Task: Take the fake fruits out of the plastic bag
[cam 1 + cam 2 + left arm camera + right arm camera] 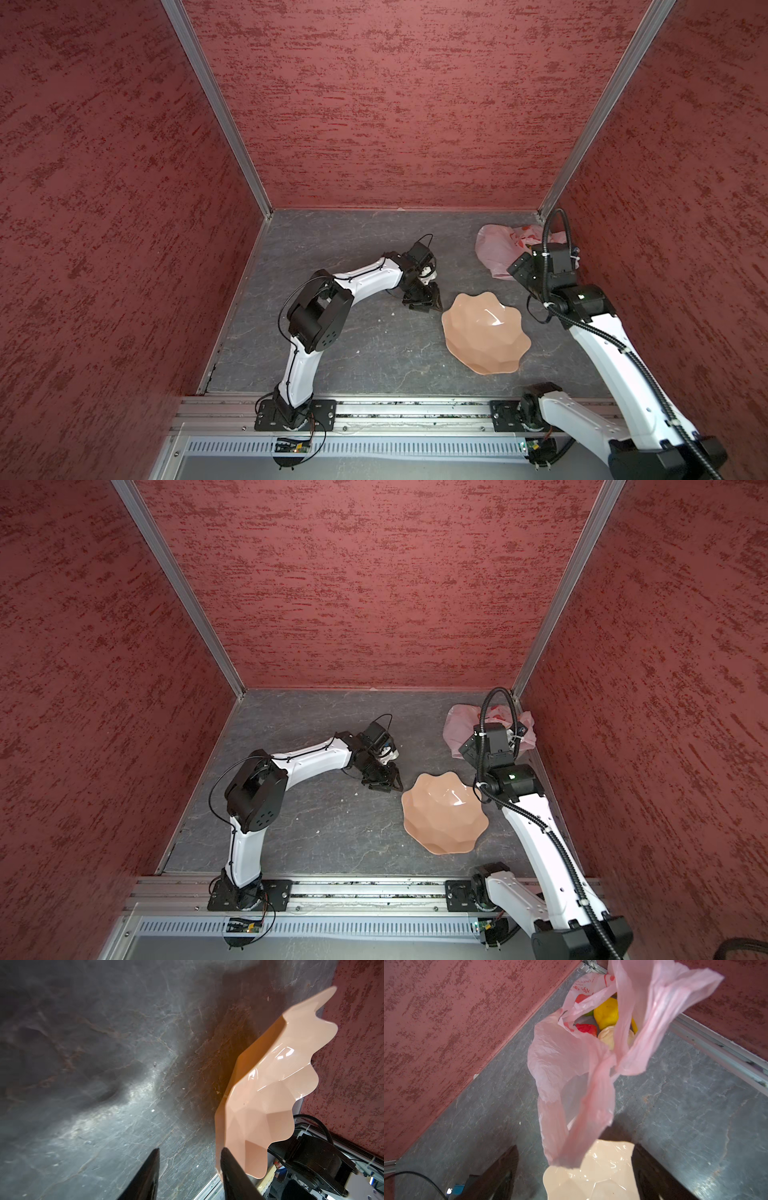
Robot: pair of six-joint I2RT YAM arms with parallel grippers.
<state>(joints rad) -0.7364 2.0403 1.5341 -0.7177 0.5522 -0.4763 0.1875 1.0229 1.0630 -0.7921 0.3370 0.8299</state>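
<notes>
The right gripper [574,1146] has its jaws set wide apart, clamped on nothing. In the right wrist view a blurred loop handle of the plastic bag [560,1059] hangs in the gap above them, touching neither finger as far as can be told, and the peach bowl [591,1178] lies at the lower edge. Beyond the handle, near the top centre, the bag's mouth gapes over the fake fruits [605,1013]: a yellow round one, a red one and a beige lumpy one. That arm reaches up the right side of both top views, with its wrist over the bag in the upper right corner of the table [353,257]. The left gripper [190,1150] is parted too and holds nothing, with one finger just beside the bowl's rim. Its arm bends at the elbow mid-frame, and the wrist tips down to the table left of the bowl.
</notes>
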